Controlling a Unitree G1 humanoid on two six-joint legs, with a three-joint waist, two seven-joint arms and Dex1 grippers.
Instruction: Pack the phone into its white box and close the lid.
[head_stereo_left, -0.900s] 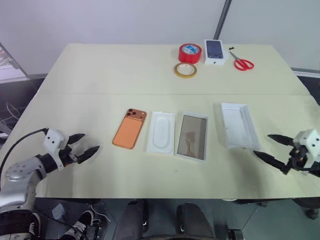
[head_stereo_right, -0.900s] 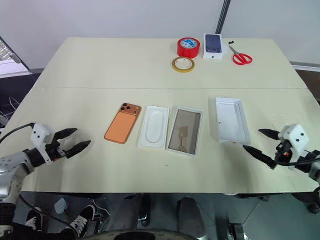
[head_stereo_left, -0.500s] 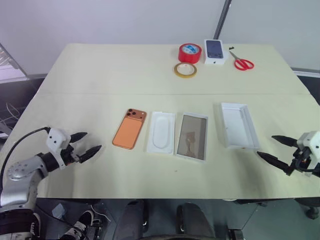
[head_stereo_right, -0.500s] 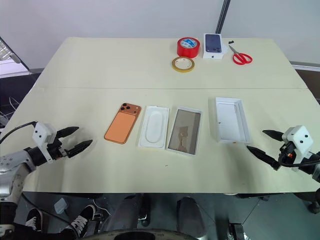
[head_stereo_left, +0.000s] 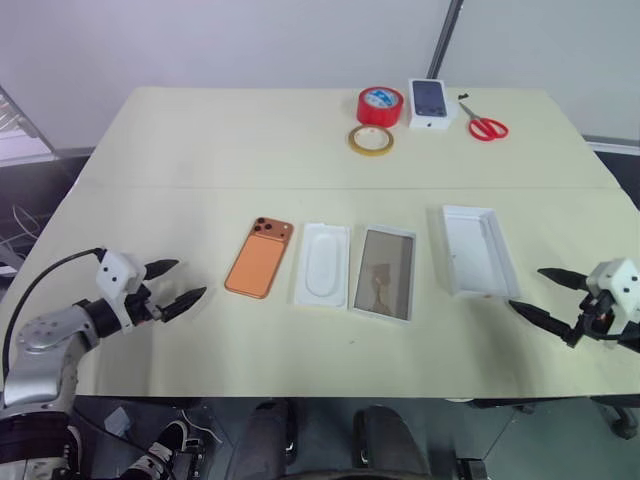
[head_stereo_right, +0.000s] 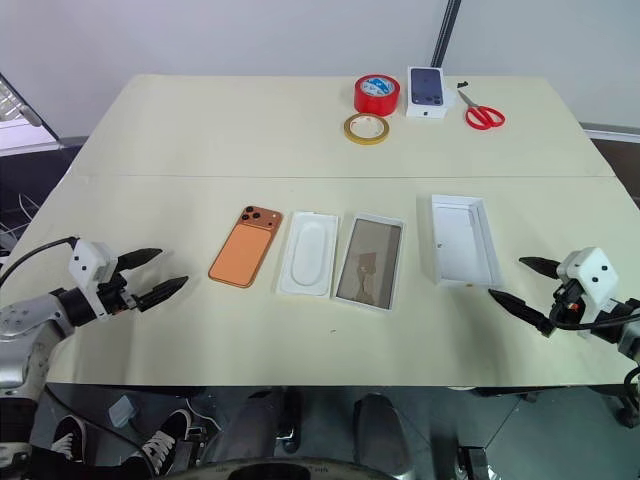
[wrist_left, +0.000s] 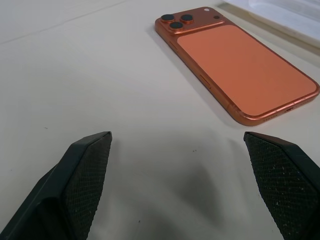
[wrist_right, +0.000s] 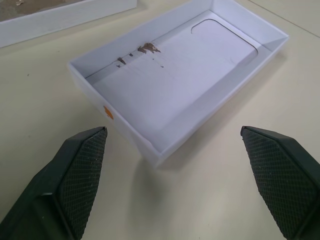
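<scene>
Cream table (head_stereo_left: 200, 150), phone (head_stereo_left: 259, 258) lay camera-up left of white box (head_stereo_left: 384, 273), lid (head_stereo_left: 478, 250) rightmost, left gripper (head_stereo_left: 175, 284) and right gripper (head_stereo_left: 545, 296) both spread wide, empty

Red tape roll (head_stereo_left: 380, 105), yellow tape ring (head_stereo_left: 371, 140), scissors (head_stereo_left: 486, 127) on table (head_stereo_left: 200, 140).

Orange phone (head_stereo_left: 259, 258) flat, back up, at row's left; white box (head_stereo_left: 384, 272) open mid-row, glossy brownish floor; lid (head_stereo_left: 478, 251) rightmost, hollow up, apparently stained.

no legible text, labels, brands or numbers on any item
</scene>
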